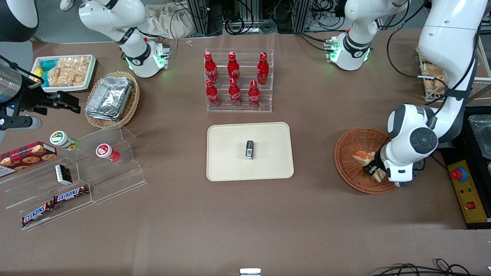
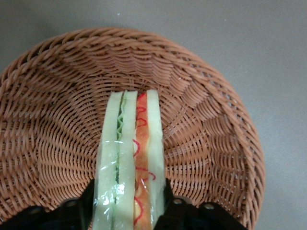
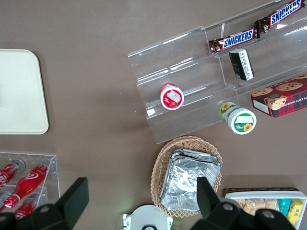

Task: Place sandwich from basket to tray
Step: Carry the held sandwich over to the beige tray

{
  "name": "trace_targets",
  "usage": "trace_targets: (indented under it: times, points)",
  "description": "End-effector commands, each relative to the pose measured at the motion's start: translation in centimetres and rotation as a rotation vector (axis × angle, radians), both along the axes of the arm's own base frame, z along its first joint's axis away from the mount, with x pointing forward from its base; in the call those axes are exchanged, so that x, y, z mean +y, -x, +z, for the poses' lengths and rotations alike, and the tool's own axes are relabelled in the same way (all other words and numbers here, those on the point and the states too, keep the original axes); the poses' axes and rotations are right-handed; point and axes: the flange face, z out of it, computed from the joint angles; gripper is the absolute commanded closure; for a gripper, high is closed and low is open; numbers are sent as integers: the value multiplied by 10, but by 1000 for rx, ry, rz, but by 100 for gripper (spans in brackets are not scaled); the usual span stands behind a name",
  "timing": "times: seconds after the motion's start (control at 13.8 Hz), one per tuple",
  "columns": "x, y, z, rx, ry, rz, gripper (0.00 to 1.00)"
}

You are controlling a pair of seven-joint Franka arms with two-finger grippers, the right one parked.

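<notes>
Fingers (image 2: pixel 88 203) of the left gripper (image 2: pixel 128 211) clamp the sandwich (image 2: pixel 130 158) from both sides, one on each bread face, down inside the basket (image 2: pixel 53 139). Sandwich stands on edge between them. Tray (image 1: pixel 230 134) sits well apart on the table (image 1: pixel 245 222).

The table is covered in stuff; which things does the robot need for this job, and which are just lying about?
For the job: sandwich, basket, tray, gripper closed around the sandwich, down in the basket.

Just lying about: cola bottles, foil containers, chocolate bars, cookie box.
</notes>
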Motion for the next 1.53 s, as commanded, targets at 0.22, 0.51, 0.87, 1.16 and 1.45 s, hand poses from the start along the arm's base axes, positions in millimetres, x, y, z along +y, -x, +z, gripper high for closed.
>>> trace_targets:
  times: [0.22,0.51,0.87,1.16,1.45]
  points:
    - [-24,-30,118,-6,-64,-4,100]
    - [-87,-42,245,26,-21,-63,100]
    - [-207,-2,266,82,106,-291,100]
    - [-273,-1,193,111,170,-391,100]
    - [-337,11,125,85,180,-502,100]
